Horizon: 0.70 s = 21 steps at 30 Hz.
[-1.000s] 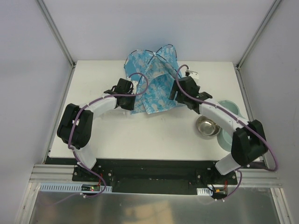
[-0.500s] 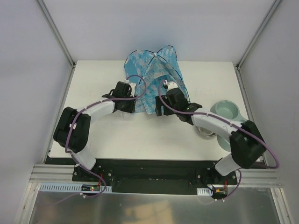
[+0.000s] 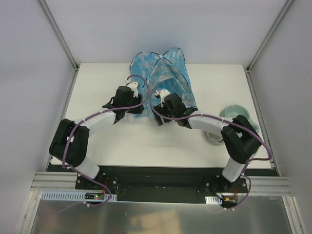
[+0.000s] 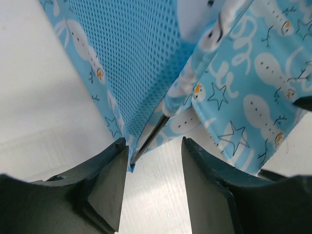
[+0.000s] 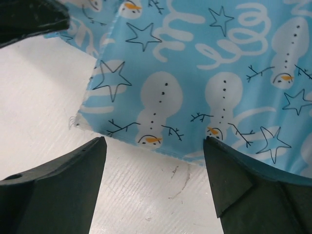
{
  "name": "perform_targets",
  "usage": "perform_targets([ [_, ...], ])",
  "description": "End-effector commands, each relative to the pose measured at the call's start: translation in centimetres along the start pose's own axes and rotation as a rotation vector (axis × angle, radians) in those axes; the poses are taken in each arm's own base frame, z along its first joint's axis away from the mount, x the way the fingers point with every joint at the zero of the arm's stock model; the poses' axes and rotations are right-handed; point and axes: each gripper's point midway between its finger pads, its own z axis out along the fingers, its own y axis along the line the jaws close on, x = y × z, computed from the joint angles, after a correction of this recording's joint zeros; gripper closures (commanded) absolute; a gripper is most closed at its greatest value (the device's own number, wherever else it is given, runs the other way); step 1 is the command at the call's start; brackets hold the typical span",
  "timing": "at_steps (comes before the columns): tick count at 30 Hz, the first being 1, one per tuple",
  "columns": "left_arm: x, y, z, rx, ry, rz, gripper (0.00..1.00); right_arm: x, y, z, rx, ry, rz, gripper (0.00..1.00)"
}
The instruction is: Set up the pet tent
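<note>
The pet tent (image 3: pixel 163 78), blue fabric printed with snowmen, stands half-collapsed at the back middle of the white table (image 3: pixel 97 83), with thin black poles arching over its folds. My left gripper (image 3: pixel 131 87) is at the tent's left near corner. Its jaws (image 4: pixel 154 144) are open, and the tip of a black pole (image 4: pixel 151 139) and a fabric corner lie just inside the left finger (image 4: pixel 109 175). My right gripper (image 3: pixel 160 95) is at the tent's near edge. It (image 5: pixel 155 141) is open wide over bare table, the hem of the tent (image 5: pixel 204 73) just past its fingertips.
A steel bowl (image 3: pixel 213 138) sits at the right, partly hidden by my right arm, with a pale green bowl (image 3: pixel 235 112) behind it. Grey walls close in the table on three sides. A blue mesh panel (image 4: pixel 131 63) of the tent faces the left wrist camera.
My left gripper has opened and shifted slightly back along the tent's left corner. The right arm has swung left across the tent's front to its near edge, still open.
</note>
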Motion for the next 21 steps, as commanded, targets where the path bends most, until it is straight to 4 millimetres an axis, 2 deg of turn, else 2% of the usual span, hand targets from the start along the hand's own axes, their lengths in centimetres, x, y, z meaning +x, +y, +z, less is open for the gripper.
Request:
perform_targets([
  [1,-3.2,-0.2,0.1,0.018,-0.117,-0.018,0.51,-2.5,2.1,-0.5,-0.096,-0.081,-0.116,0.14],
  [7,-3.7,1.5,1.0,-0.007,-0.130,-0.035,0.51,-2.0,1.8,1.2,-0.080,-0.064,-0.169,0.14],
  [13,-2.8,1.6,2.1,0.046,-0.103,-0.057,0.53,-3.6,0.0,3.6,0.036,-0.138,-0.170,0.16],
  [15,-2.5,1.6,2.5,0.065,-0.089,-0.069,0.58,-4.8,-1.1,4.0,0.106,-0.190,-0.124,0.21],
  [17,-2.3,1.6,2.9,0.074,-0.080,-0.072,0.63,-5.8,-1.2,3.9,0.116,-0.229,-0.100,0.32],
  [21,-1.9,1.9,3.3,0.081,-0.059,-0.078,0.80,-7.8,-1.8,3.2,0.131,-0.318,-0.005,0.57],
])
